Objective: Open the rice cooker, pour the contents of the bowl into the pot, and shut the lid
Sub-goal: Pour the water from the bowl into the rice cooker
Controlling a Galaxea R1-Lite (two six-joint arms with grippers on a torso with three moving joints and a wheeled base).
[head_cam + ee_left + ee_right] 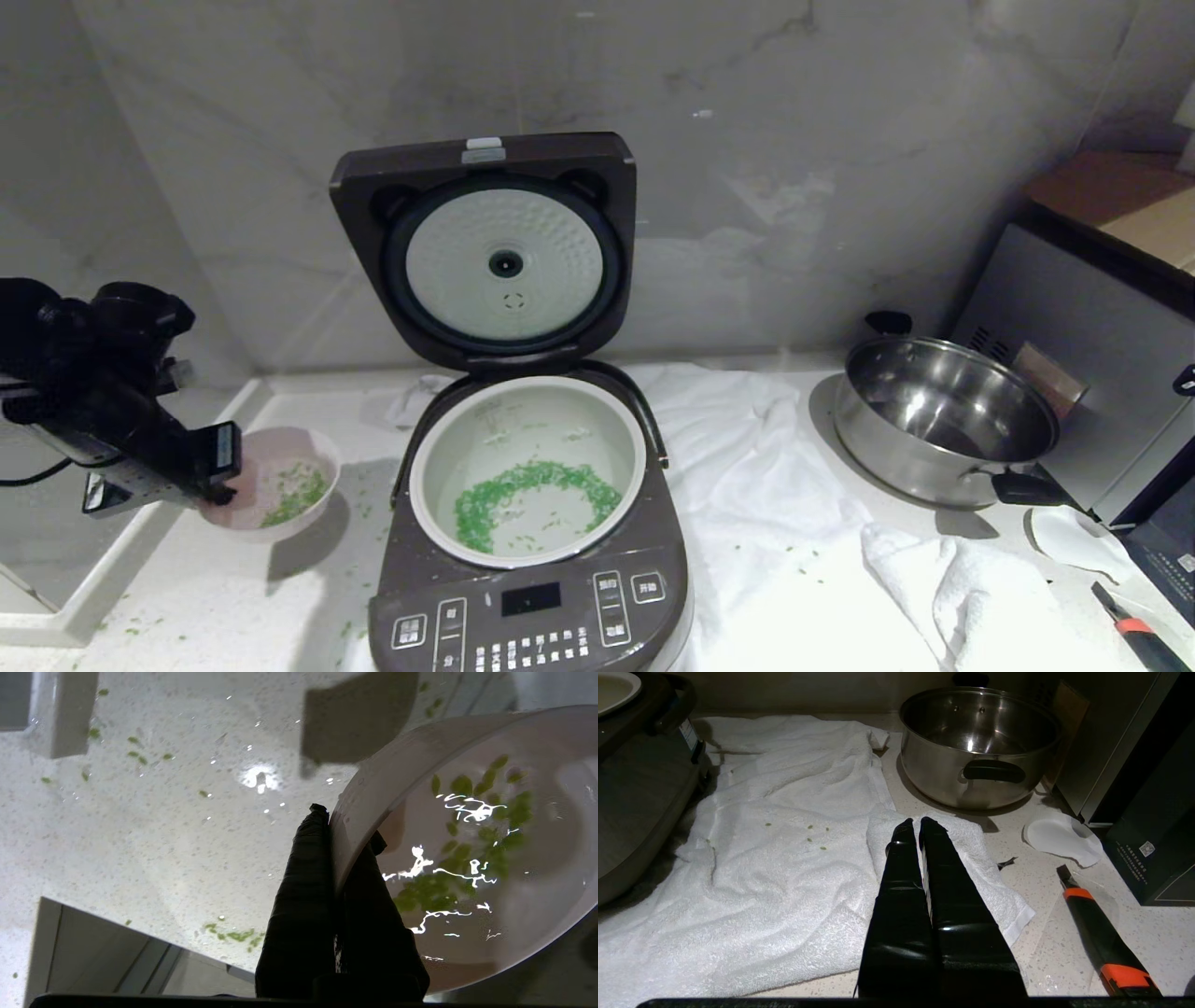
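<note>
Spillage is the main risk here: the bowl [271,485] is pinched only at its rim, one finger inside and one outside, and it sits tilted to the left of the rice cooker [532,597] with a fair share of green bits [467,858] left inside. A thin rim grip like this could slip or let the bowl swing, which would likely scatter more flakes onto the speckled counter [140,835], where strays already lie. A second pour would also have to clear the cooker's left edge, so a clipped rim is possible.

The left gripper [222,471] reaches in from the left of the cooker, its arm slanting down toward the bowl, jaws clamped on the bowl's wall. The right gripper [920,828] hangs over the white towel [784,858] to the right of the cooker, fingers pressed together and empty, near the steel pan [976,742].

Inside the cooker, the pot [527,471] holds a ring of green contents [532,495], and the lid [485,243] stands upright behind it, white dimpled disc facing forward. Closing it is not yet done.
</note>
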